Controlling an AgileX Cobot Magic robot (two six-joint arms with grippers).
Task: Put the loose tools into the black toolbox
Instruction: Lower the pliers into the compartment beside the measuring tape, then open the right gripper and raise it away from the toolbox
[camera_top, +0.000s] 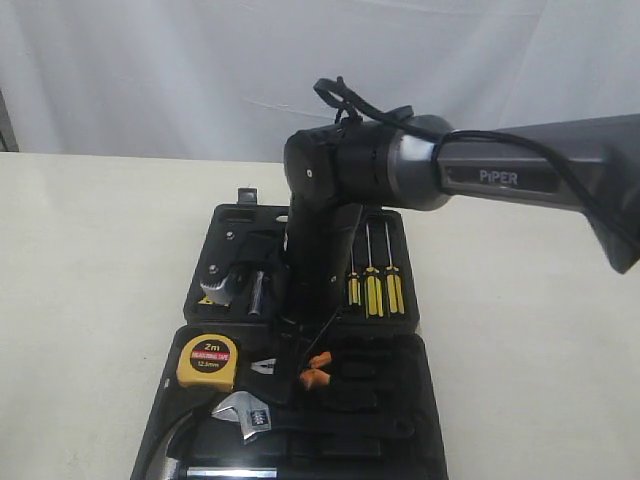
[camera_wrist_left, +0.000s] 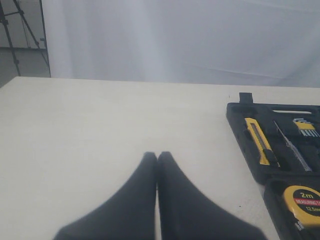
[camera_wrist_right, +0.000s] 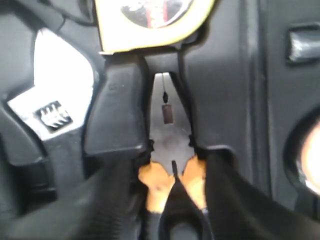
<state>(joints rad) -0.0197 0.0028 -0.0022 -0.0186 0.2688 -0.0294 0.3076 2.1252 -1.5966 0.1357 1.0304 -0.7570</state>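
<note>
Your right fingers (camera_wrist_right: 235, 200) flanked the pliers (camera_wrist_right: 167, 125), which lay in their toolbox (camera_top: 432, 420) slot beside the tape measure (camera_top: 207, 361); whether they were gripping, I couldn't tell. Your left fingers (camera_wrist_left: 175, 200) were closed and empty over the worktop (camera_wrist_left: 100, 125). Next, probably: release and lift straight clear.

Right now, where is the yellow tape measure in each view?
Exterior view: yellow tape measure, lower left of centre, in the black plastic toolbox.
Left wrist view: in the toolbox's nearer half, cut by the frame.
Right wrist view: just past the nose of the orange-handled pliers, mostly cut off.
Shared landmark: the toolbox's black moulded tray.
</note>
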